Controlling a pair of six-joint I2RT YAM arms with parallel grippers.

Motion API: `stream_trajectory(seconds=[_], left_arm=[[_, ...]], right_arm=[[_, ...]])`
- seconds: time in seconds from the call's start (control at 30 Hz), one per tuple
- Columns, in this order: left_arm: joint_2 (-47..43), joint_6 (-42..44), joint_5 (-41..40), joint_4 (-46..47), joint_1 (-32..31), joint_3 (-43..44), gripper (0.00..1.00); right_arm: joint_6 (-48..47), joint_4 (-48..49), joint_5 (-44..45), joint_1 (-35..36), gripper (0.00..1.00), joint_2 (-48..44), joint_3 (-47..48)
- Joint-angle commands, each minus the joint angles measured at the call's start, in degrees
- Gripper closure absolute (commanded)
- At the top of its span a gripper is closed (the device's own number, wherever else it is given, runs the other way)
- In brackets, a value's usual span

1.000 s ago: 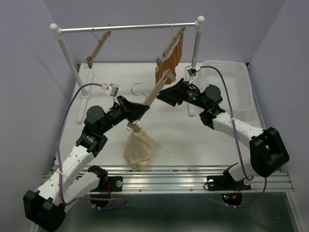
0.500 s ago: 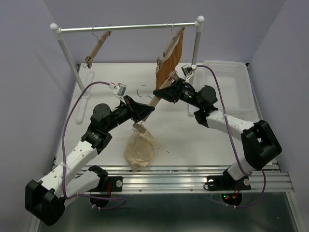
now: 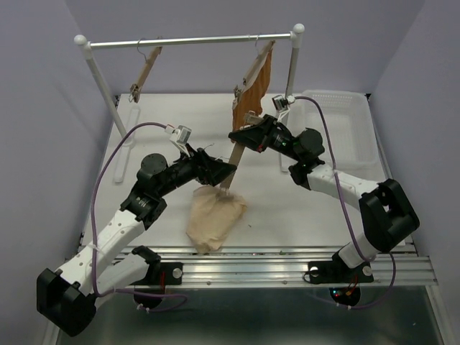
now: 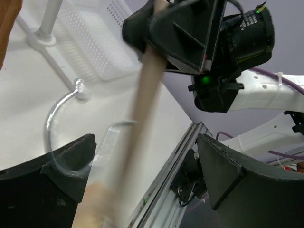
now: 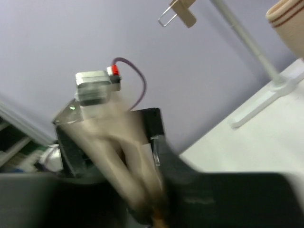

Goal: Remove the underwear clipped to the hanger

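Note:
The light-wood hanger (image 3: 238, 153) slants down above the table's middle, its wire hook (image 3: 205, 149) to the left. My right gripper (image 3: 241, 137) is shut on its upper end. The left wrist view shows that clamp (image 4: 185, 33) on the blurred bar (image 4: 142, 95). My left gripper (image 3: 221, 172) is open, its fingers (image 4: 61, 166) standing wide on either side of the bar. The beige underwear (image 3: 214, 218) hangs above the table, its top edge at the bar's lower end. The right wrist view shows a blurred bar (image 5: 128, 161).
A clothes rail (image 3: 190, 41) spans the back of the table. A bare wooden hanger (image 3: 147, 68) hangs from it on the left. On the right hangs the orange-brown garment (image 3: 256, 88) on its own hanger. A white basket (image 3: 345, 126) sits at the right.
My left gripper has opened off the hanger's lower end. My right gripper has closed on the upper end. The underwear has swung a little to the right, still hanging from the hanger.

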Motion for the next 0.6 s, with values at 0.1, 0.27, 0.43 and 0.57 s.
stream_trajectory(seconds=[0.1,0.27,0.43,0.57], left_arm=[[-5.3,3.4,-4.4,-9.7,-0.3,2.6,0.01],[-7.4,2.5,-6.1,-11.9,-0.2,-0.2,0.01],[-7.7,1.8,-6.0,-11.4,-0.2,-1.8,0.01],[-8.4,1.4,-2.8,-11.6,-0.1,-2.7,0.01]], right_arm=[[-1.9,-4.6,1.2,0.4,0.99,-3.3,2.2],[-2.1,-10.9,1.8,0.4,0.99,-3.3,4.7],[-5.2,-17.2,3.9,-0.1,0.99,-4.3,6.6],[-6.5,-20.7,5.3,-0.7,0.99,-4.9,8.4]])
